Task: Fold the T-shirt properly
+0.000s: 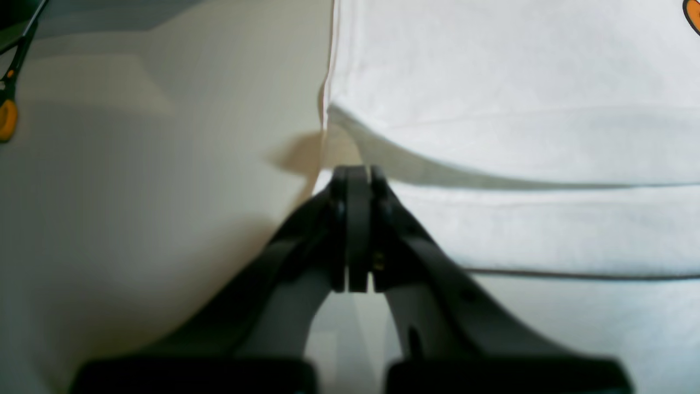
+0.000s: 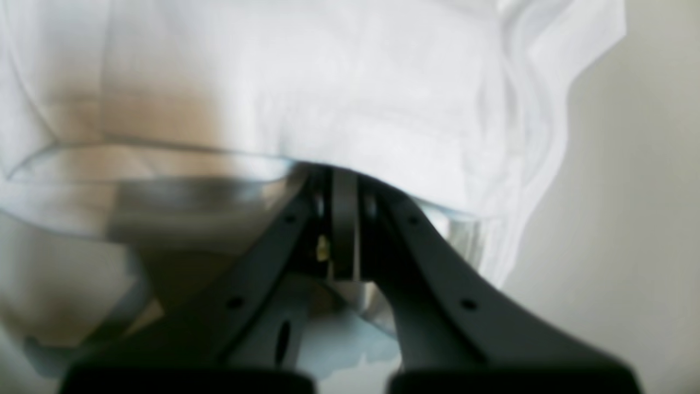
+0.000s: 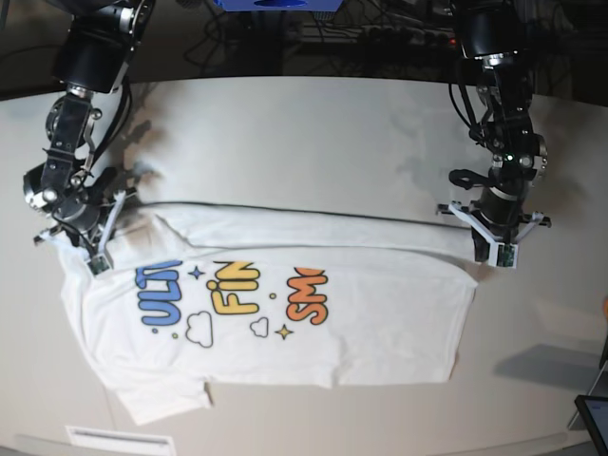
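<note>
The T-shirt [image 3: 380, 323] lies flat on the table with its blue, yellow and orange print facing up. Its far part is turned over as a plain white strip [image 3: 313, 228] running between the two grippers. My left gripper [image 3: 495, 249] [image 1: 356, 172] is at the shirt's right edge, shut but empty above the table. My right gripper [image 3: 95, 256] [image 2: 344, 175] is at the shirt's left end by the sleeve, shut on a lifted edge of white cloth [image 2: 383, 98]. What lies between its jaws is hidden in the right wrist view.
The beige table [image 3: 304, 142] extends beyond the shirt on the far side and to the right. Cables and dark equipment [image 3: 380, 28] line the far edge. A dark device [image 3: 594, 418] sits at the near right corner, and a white label [image 3: 119, 439] at the near edge.
</note>
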Available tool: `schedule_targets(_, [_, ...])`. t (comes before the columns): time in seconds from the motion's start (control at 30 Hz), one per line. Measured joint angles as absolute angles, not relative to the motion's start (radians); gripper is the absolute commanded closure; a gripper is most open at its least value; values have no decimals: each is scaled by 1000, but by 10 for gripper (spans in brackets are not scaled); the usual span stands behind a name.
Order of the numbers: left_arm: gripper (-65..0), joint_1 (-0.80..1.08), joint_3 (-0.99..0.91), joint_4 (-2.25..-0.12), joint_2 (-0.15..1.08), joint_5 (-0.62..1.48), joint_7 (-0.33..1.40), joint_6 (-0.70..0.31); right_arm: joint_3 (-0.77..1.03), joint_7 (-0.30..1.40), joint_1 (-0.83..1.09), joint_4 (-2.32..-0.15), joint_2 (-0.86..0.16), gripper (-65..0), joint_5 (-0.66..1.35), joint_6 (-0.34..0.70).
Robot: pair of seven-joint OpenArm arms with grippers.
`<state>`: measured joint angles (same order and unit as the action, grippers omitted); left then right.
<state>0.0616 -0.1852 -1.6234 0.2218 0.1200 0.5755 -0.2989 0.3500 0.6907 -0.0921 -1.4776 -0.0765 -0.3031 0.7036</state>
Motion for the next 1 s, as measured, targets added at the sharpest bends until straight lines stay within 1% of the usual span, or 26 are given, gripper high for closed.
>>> schedule_targets(0.17, [0,65,-185,-1611,222,120,573,-299,348,698,-126,-1468,-76,-3,-303,703])
schedule_targets(0.27, [0,53,-185,-1556,221,116,570,-295,348,699,-124,-1470,-77,-3,-303,703])
schedule_targets(0.4, [0,58,-187,-1528,222,115,575,-295,347,706,-119,-1470,-88,-3,-406,706])
schedule_targets(0.5, [0,38,-183,-1528,221,116,575,-295,347,707,-124,-1470,-96,-3,-415,707])
schedule_targets(0.63, [0,8,-180,-1531,219,116,570,-295,346,711,-180,-1468,-90,-3,-414,706])
schedule_targets(0.73, [0,17,-181,-1533,218,116,578,-295,287,709,-190,-1468,-96,-3,-416,696])
schedule_targets(0.87, [0,16,-185,-1533,217,116,574,-295,233,717,-194,-1463,-54,-3,-415,707])
schedule_targets(1.0, [0,20,-189,-1533,223,116,575,-295,229,709,-263,-1398,-35,-3,-412,707])
